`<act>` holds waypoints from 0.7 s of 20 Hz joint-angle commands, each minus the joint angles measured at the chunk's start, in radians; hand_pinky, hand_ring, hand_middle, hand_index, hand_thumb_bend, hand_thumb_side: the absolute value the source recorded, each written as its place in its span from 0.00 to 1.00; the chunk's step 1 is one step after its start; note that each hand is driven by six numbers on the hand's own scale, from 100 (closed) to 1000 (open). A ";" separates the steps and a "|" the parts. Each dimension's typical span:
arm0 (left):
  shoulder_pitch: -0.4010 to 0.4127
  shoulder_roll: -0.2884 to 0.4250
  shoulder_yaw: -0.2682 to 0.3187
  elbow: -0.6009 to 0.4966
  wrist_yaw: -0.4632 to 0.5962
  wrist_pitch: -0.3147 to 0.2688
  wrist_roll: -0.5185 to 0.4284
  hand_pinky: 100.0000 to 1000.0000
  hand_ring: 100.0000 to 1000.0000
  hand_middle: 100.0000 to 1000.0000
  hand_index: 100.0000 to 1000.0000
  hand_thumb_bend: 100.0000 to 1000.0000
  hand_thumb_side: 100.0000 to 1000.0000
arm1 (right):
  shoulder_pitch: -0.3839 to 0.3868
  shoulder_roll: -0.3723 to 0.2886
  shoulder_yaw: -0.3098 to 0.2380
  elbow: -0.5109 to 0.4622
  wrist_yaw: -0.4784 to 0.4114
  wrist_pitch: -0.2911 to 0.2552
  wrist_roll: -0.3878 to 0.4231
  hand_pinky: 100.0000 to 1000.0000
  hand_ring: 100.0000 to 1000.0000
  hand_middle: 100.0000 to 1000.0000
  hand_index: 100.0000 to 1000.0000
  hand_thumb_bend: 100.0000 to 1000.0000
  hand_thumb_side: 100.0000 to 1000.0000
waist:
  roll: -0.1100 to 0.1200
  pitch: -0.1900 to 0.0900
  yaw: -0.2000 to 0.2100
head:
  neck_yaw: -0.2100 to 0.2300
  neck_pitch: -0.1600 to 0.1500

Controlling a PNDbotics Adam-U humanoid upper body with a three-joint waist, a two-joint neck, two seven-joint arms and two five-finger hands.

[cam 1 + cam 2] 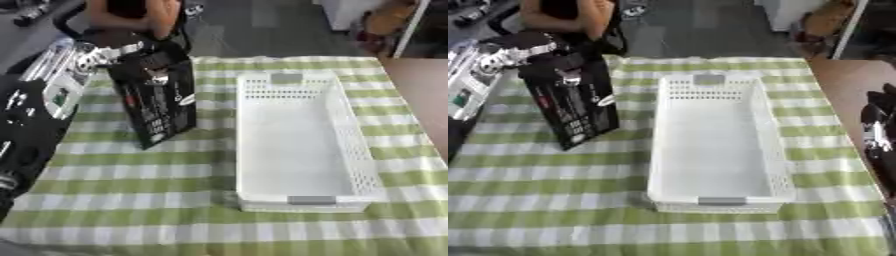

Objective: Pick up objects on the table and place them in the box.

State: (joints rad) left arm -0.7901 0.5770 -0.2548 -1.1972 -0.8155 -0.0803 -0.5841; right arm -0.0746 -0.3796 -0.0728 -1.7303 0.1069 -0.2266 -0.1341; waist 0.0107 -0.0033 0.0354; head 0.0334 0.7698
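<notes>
From my remote seat, the worktop (131, 200) fills the frame, spread with a green-and-white checked cloth (544, 200); a brown surface (420, 95) shows past its right edge; on the cloth, right of centre, the white perforated box (302, 145) lies lengthwise with a grey handle at each end, and I see nothing inside it; to its left, apart from it, a black carton (159, 97) with white print and a touch of red is tilted, its lower corner down on the cloth; my left hand (156, 59) is at the carton's top edge, dark fingers curled over it and holding it, the silver wrist joint just behind and the white-and-black arm (52, 85) running in from the left edge; my right hand (879, 127) shows only in the right eye view, at the right edge beside the worktop, dark and partly cut off, and I cannot tell whether its fingers are spread or closed.
</notes>
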 commanded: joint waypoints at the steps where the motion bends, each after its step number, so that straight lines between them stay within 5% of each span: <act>1: -0.020 0.024 -0.022 0.011 -0.022 -0.020 -0.014 0.36 0.45 0.58 0.80 0.96 0.58 | -0.004 -0.031 -0.001 -0.011 -0.004 -0.001 0.003 0.82 0.84 0.76 0.92 0.19 0.62 | 0.001 -0.009 -0.002 | -0.012 0.000; 4: -0.029 0.027 -0.033 0.022 -0.032 -0.029 -0.013 0.27 0.40 0.53 0.77 0.89 0.53 | -0.005 -0.031 -0.001 -0.011 -0.003 -0.001 0.003 0.82 0.84 0.76 0.92 0.19 0.62 | 0.002 -0.009 -0.003 | -0.012 0.000; 5: -0.031 0.028 -0.035 0.025 -0.035 -0.031 -0.011 0.14 0.30 0.45 0.72 0.77 0.45 | -0.005 -0.031 -0.001 -0.011 -0.003 -0.001 0.003 0.82 0.84 0.76 0.92 0.19 0.62 | 0.002 -0.009 -0.003 | -0.012 0.000; 8: -0.037 0.028 -0.036 0.033 -0.035 -0.031 0.001 0.01 0.20 0.40 0.65 0.63 0.38 | -0.005 -0.031 -0.001 -0.011 -0.003 -0.001 0.004 0.82 0.84 0.76 0.92 0.19 0.62 | 0.002 -0.009 -0.003 | -0.012 0.000; 14: -0.041 0.029 -0.032 0.042 -0.016 -0.019 0.022 0.00 0.11 0.34 0.57 0.46 0.31 | -0.004 -0.031 -0.002 -0.011 -0.003 -0.001 0.003 0.82 0.84 0.76 0.92 0.19 0.62 | 0.002 -0.009 -0.002 | -0.013 0.000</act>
State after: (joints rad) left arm -0.8226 0.5843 -0.2823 -1.1692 -0.8299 -0.1016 -0.5674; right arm -0.0746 -0.3801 -0.0727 -1.7302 0.1069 -0.2283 -0.1319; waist 0.0140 -0.0062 0.0328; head 0.0265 0.7698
